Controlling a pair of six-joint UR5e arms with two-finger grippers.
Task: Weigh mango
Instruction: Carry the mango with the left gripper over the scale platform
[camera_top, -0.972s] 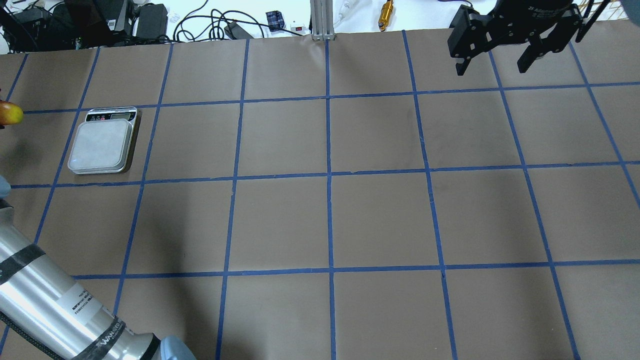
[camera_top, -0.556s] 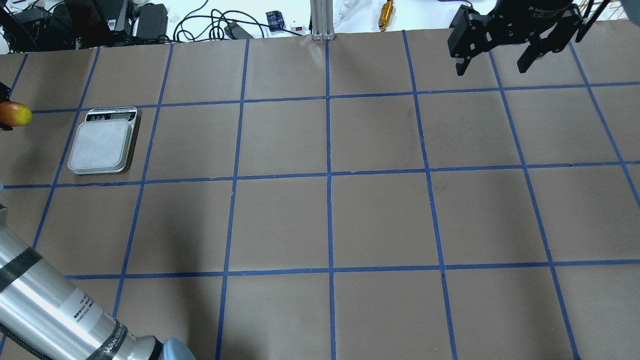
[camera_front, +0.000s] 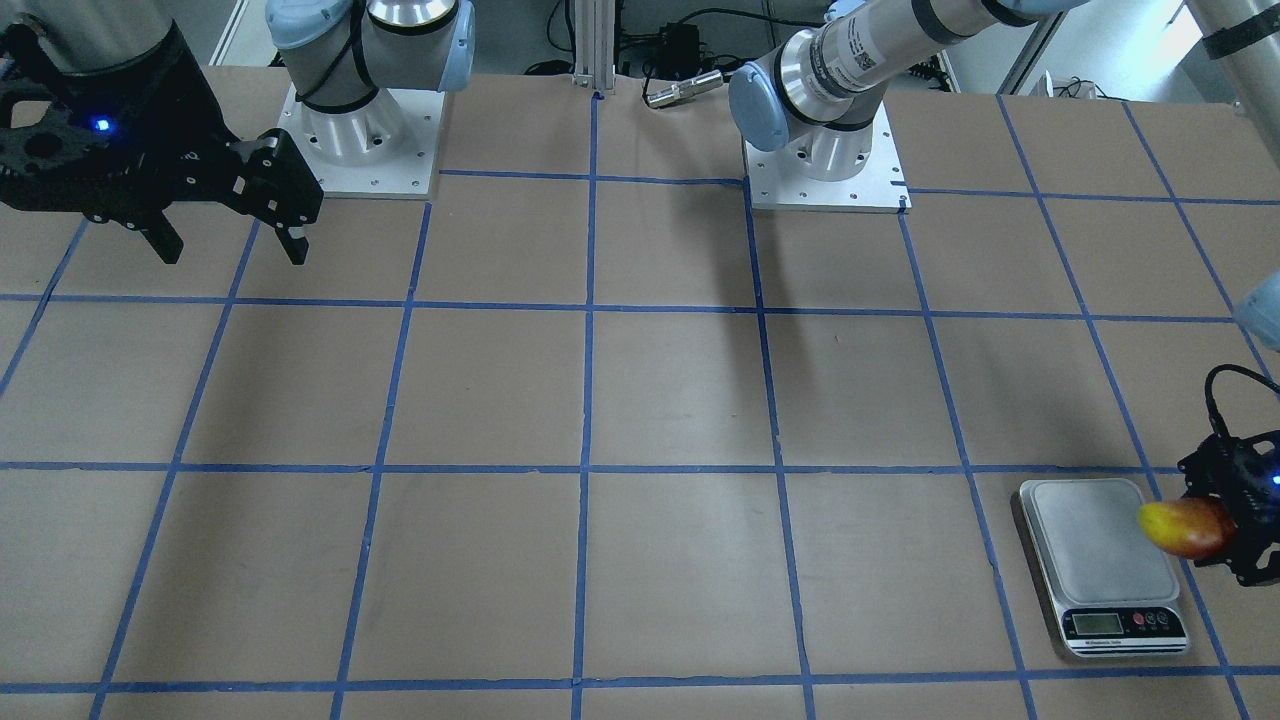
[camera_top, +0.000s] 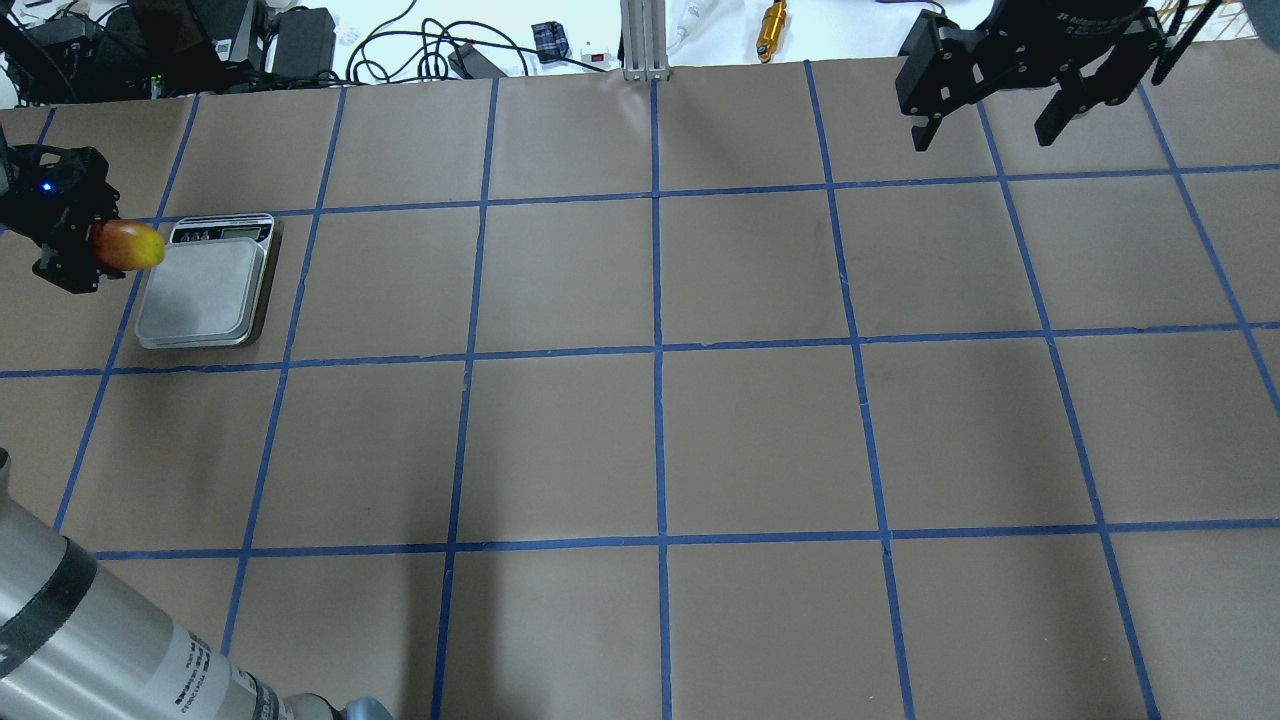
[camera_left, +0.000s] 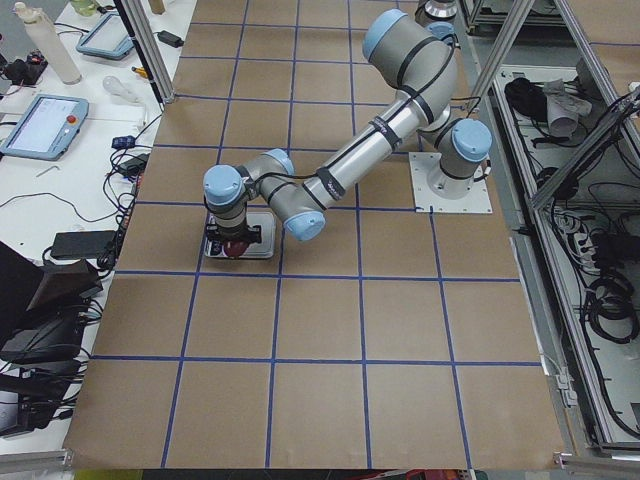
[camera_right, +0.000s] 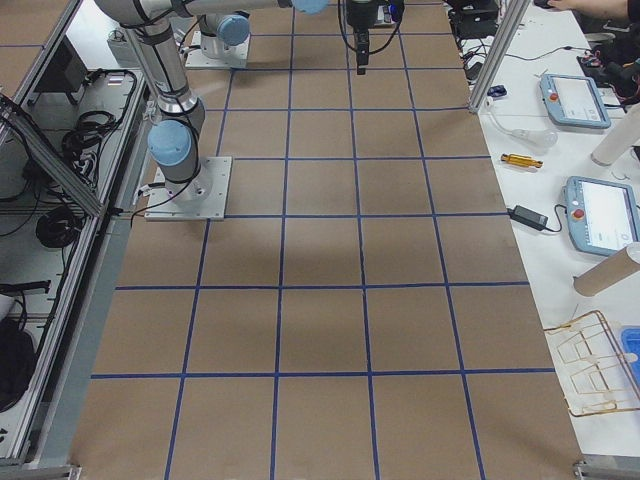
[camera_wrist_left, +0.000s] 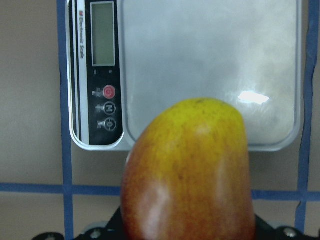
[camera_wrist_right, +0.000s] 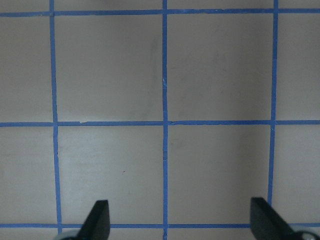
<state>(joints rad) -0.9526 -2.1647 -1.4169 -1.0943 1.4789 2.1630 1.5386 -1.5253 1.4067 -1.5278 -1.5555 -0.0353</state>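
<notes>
The mango (camera_top: 127, 245), yellow at its tip and red-orange behind, is held in my left gripper (camera_top: 100, 245), which is shut on it. It hangs above the left edge of the scale's steel platform (camera_top: 200, 293). In the front-facing view the mango (camera_front: 1187, 527) hangs over the right edge of the scale (camera_front: 1100, 555). In the left wrist view the mango (camera_wrist_left: 187, 175) fills the lower middle, with the scale platform (camera_wrist_left: 210, 60) and its blank display (camera_wrist_left: 102, 32) beyond. My right gripper (camera_top: 985, 125) is open and empty, high over the far right of the table; its fingertips (camera_wrist_right: 100, 217) show over bare table.
The table is brown paper with a blue tape grid (camera_top: 657, 350). Cables, power bricks and a brass tool (camera_top: 771, 25) lie beyond the far edge. The arm bases (camera_front: 825, 170) stand at the robot's side. Tablets and a wire rack (camera_right: 590, 365) sit off the table.
My left gripper has carried the mango rightward from the view's left edge to the scale's left edge. The right arm has not moved.
</notes>
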